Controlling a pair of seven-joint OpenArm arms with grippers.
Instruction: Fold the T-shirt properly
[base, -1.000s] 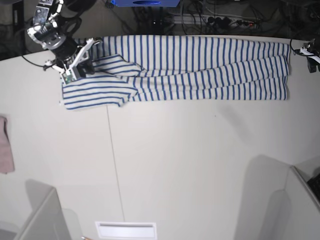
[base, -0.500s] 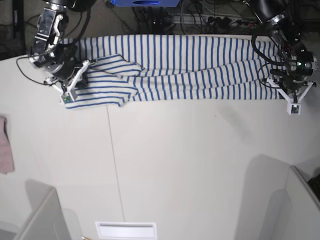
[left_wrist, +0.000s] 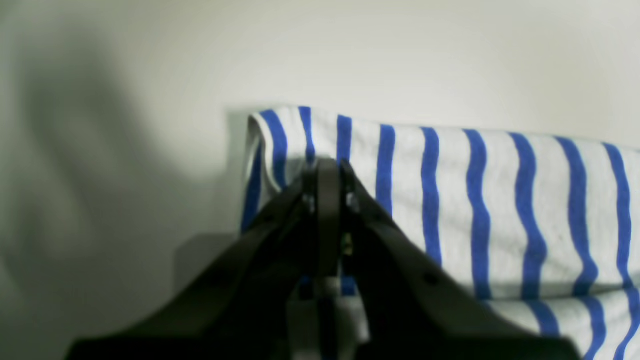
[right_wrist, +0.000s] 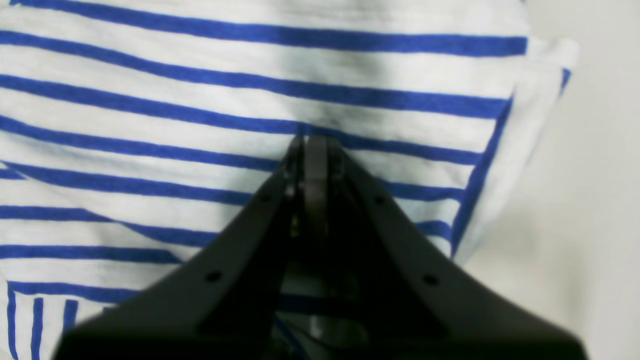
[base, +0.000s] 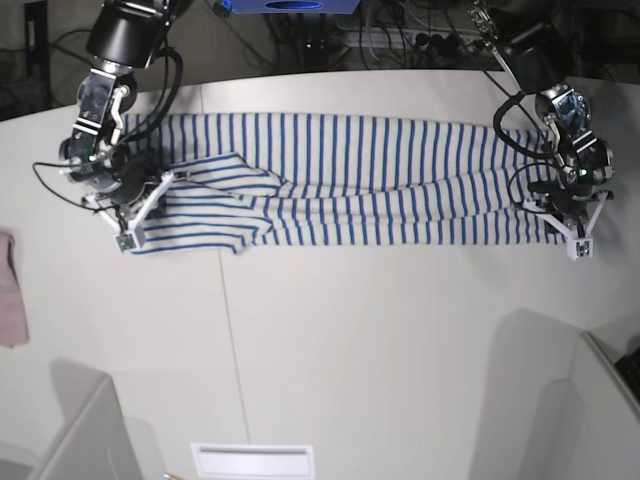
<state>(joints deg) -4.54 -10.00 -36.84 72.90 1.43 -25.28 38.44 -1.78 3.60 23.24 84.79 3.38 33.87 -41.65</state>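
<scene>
A robotics lab is showing: tangled cables (base: 420, 40) are running behind the white table's (base: 400, 350) far edge.

I see a big white bench (base: 380, 340). A pink cloth (base: 10, 300) lies at its edge. Behind the bench are black cables (base: 420, 40).

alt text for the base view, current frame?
Overhead view: a white T-shirt with thin blue stripes lies stretched lengthwise across the far side of a pale table, folded into a long band. The right gripper is shut on its left end and the left gripper on its right end. A pink cloth shows at the left edge.
</scene>
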